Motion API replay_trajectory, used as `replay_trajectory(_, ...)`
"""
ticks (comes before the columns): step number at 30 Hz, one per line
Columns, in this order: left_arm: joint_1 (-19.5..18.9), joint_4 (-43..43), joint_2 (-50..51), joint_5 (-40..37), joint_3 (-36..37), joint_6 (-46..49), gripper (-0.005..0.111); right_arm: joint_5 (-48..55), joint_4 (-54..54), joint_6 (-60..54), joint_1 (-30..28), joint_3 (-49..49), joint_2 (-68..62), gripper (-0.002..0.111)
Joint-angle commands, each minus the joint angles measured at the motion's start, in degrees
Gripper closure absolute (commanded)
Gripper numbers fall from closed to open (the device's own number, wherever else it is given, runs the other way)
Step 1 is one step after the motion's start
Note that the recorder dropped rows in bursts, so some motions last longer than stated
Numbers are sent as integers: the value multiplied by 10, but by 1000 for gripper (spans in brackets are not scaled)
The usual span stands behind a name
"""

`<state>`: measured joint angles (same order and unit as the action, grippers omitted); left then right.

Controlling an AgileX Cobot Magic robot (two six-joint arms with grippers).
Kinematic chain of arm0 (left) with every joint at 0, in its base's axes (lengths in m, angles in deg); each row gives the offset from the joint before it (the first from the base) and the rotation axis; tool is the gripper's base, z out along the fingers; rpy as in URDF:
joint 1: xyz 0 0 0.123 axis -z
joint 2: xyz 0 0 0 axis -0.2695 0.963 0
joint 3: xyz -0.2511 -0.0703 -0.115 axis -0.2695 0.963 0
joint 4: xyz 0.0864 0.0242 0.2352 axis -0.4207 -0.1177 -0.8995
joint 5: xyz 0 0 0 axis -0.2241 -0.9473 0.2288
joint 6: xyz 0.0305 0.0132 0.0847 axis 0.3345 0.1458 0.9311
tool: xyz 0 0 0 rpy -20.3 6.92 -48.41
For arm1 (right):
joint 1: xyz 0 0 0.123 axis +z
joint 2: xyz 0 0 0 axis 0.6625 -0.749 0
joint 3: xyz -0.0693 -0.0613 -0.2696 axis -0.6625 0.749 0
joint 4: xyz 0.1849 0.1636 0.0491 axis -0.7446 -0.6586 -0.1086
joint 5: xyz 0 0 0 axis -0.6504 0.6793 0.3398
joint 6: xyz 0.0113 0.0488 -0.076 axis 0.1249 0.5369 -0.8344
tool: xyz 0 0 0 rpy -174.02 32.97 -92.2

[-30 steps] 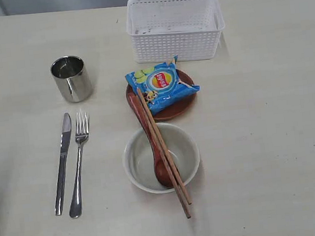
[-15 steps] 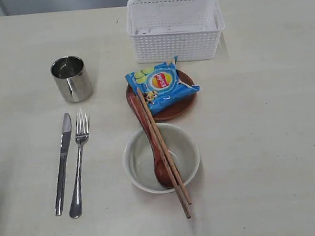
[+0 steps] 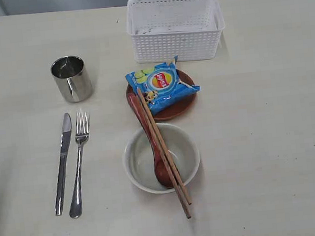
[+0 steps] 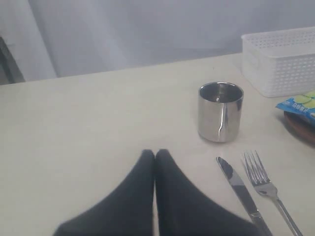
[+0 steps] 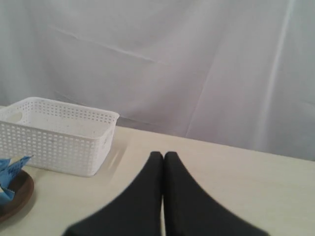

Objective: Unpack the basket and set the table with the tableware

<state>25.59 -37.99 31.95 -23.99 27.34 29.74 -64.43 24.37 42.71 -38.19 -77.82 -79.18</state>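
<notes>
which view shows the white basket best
The exterior view: it takes in the whole basket from above, with rim, front wall and inside floor. The left wrist view catches only one end at the frame edge. The right wrist view shows it low and side-on, floor hidden.

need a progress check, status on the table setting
Left gripper shut, right gripper shut, both empty. Basket looks empty. Chip packet lying on the plate; spoon, chopsticks propped on bowl.

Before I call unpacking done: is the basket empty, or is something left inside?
Empty, as far as shows: the exterior view looks into the basket and only its bare white floor appears.
</notes>
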Motion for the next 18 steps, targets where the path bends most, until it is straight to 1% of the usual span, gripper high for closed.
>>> replay_trajectory(1, 1, 6, -4, -1, 2, -6, 107, 44, 6, -6, -3, 2, 3, 109)
replay_trajectory(6, 1, 6, -4, -1, 2, -4, 107, 127, -11, 0, -3, 2, 3, 109)
replay_trajectory(18, 1, 6, -4, -1, 2, -4, 107, 144, -13, 3, -3, 2, 3, 109)
